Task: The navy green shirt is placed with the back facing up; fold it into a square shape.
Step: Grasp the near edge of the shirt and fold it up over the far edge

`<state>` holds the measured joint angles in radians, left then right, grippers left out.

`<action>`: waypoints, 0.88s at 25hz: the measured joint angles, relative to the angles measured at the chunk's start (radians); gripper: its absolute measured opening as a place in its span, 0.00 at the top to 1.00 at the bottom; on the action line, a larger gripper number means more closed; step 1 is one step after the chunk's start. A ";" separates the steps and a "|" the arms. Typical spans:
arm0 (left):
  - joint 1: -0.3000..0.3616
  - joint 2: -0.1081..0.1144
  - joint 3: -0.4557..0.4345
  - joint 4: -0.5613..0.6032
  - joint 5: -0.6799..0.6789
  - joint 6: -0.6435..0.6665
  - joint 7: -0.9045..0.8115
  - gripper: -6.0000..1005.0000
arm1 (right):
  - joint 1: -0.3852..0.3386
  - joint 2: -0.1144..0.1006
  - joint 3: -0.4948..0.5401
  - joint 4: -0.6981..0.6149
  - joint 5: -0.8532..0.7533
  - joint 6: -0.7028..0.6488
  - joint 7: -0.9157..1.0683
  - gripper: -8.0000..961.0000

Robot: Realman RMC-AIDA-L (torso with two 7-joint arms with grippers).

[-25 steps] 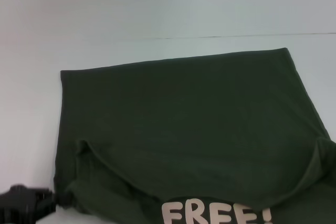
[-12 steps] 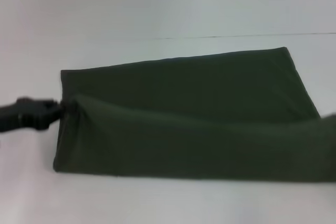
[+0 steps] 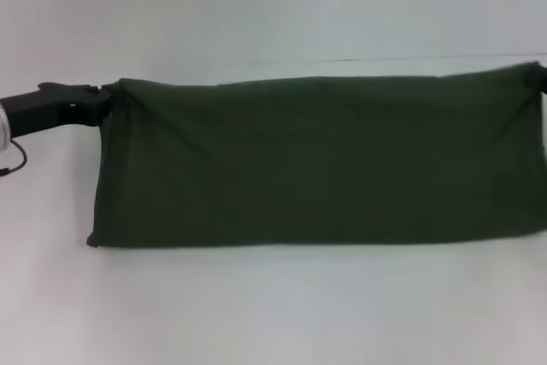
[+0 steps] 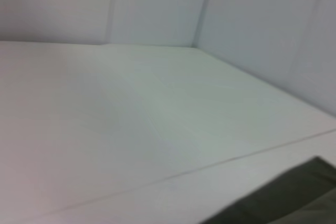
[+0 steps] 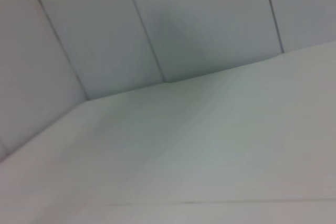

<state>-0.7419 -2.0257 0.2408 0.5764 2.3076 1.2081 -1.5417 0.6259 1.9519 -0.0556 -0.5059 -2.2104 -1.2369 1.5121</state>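
Shirt [image 3: 316,164] pinched by left claw [image 3: 104,98] — wrist views mostly table [image 4: 131,129]

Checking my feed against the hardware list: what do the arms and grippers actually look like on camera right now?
Only the left gripper shows well in the head view: a matte black, blocky body tapering toward its tip, a pale silvery band at its wrist end, and a thin dark cable looping below. The right gripper is just a small dark shape at the picture's edge. Neither wrist view shows any fingers. No markings are readable.

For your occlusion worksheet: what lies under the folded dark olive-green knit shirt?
Under the dark olive-green knit shirt only the white table shows around it. Its lower layer is covered; both corners are held by grippers.
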 joint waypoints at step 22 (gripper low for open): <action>-0.016 -0.067 0.050 -0.042 -0.053 -0.339 0.053 0.94 | 0.122 0.042 -0.086 0.180 0.138 0.369 -0.190 0.97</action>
<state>-0.7583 -2.0923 0.2910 0.5341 2.2548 0.8692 -1.4882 0.7477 1.9938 -0.1416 -0.3263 -2.0723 -0.8674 1.3223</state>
